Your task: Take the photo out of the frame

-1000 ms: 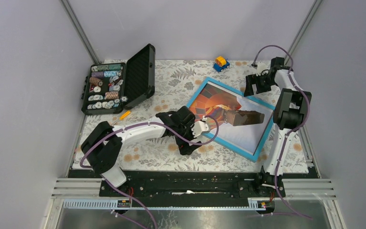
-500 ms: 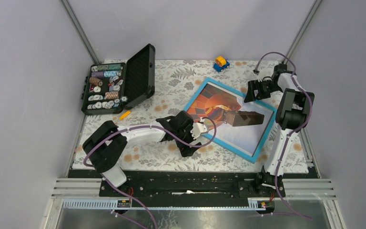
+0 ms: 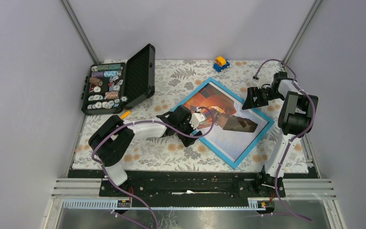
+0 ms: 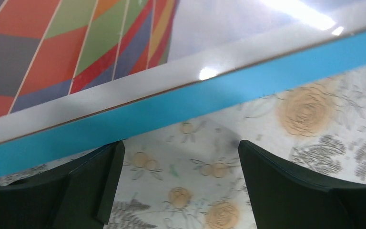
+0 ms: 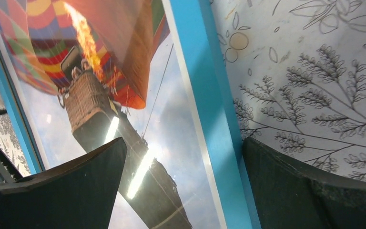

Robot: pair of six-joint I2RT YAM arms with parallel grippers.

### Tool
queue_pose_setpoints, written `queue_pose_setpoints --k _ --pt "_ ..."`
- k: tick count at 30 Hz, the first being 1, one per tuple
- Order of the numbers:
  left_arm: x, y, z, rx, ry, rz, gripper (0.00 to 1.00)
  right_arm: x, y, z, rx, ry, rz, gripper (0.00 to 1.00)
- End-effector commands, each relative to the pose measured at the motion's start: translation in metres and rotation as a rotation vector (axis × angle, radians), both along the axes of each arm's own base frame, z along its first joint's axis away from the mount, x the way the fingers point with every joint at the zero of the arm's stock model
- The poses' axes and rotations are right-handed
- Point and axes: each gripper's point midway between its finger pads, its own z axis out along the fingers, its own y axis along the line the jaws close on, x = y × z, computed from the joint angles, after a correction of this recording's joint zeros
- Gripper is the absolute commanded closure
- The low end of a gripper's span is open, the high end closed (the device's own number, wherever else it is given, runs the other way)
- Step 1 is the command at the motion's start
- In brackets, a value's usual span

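Both grippers stand wide open with nothing in them, and I read that as pushing the frame round on the table from two sides before any lift. Largest first: the table (image 3: 171, 152) with its flowered cloth carries the frame face up, turned on the diagonal in the right half, one corner toward the near edge and one toward the far edge. It lies flat, I judge, because the back has to be reached and it has not yet been turned over. Inside it, the photo (image 3: 219, 112) of the balloon sits under the glossy front, not yet out. My left gripper (image 3: 190, 125) is low at the frame's left-hand border; its wrist view shows the blue strip just ahead of the fingertips (image 4: 93, 183), cloth between them, the left one against it. My right gripper (image 3: 253, 99) hangs over the far right border, and its camera shows the blue strip running between the spread fingers (image 5: 290, 191), one over the glass, one over cloth.
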Motion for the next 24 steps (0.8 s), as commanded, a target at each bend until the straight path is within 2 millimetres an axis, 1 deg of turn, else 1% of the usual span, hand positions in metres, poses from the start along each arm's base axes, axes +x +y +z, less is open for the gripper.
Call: queue_pose_setpoints --k 1,4,7,10,15,18,21,24 --pt "0.034 0.010 -0.007 0.018 -0.025 0.083 0.03 -0.081 0.025 -0.033 0.075 0.348 0.010 0.00" --pt "0.050 0.015 -0.003 0.040 -0.060 0.092 0.03 -0.094 0.033 -0.030 0.101 0.372 0.040 0.00" --pt "0.059 0.021 -0.004 0.073 -0.071 0.091 0.01 -0.109 0.042 -0.029 0.113 0.393 0.079 0.00" --pt "0.067 0.032 -0.009 0.128 -0.065 0.105 0.01 -0.125 0.051 -0.030 0.113 0.412 0.125 0.00" --pt "0.087 0.049 -0.007 0.166 -0.067 0.139 0.01 -0.152 0.066 -0.029 0.094 0.436 0.229 0.00" --pt "0.095 0.056 -0.005 0.189 -0.087 0.123 0.01 -0.162 0.072 -0.029 0.068 0.431 0.283 0.00" --pt "0.099 0.062 -0.007 0.211 -0.095 0.100 0.01 -0.170 0.076 -0.028 0.057 0.435 0.312 0.00" --pt "0.104 0.067 -0.007 0.222 -0.113 0.064 0.01 -0.177 0.076 -0.029 0.047 0.441 0.331 0.00"
